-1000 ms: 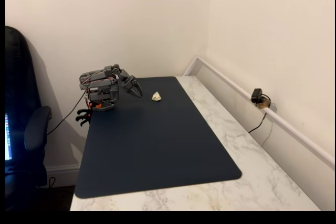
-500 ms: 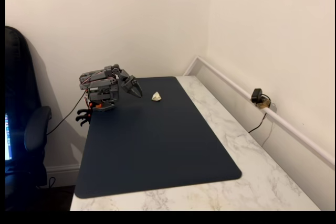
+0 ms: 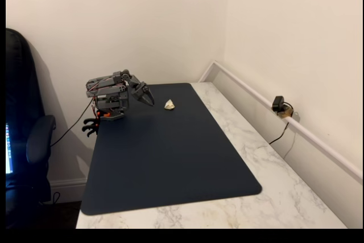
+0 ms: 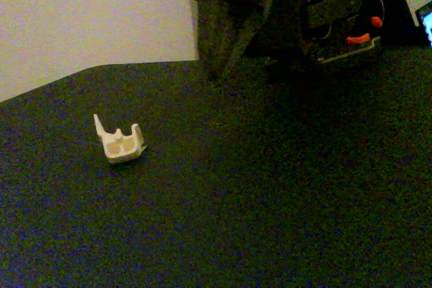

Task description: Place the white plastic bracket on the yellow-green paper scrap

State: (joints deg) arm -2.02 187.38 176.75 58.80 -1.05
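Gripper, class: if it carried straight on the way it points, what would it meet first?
The gripper points down and right in a fixed view, so probably the dark mat, short of the bracket; depth is unclear.

A dark mat (image 3: pixel 170 157) covers the marble table (image 3: pixel 273 192) beside a chair (image 3: pixel 25 140).

The dark navy rectangular mat (image 3: pixel 170 157) on the white marbled bench (image 3: pixel 267 157) lies bare across its near and middle stretch — open passage is offered there. Only the small off-white angular plastic bracket (image 4: pixel 119 141) interrupts it, near the far edge. The folded grey arm's gripper (image 3: pixel 148 99) is poised near it, apart — a bare gap between.
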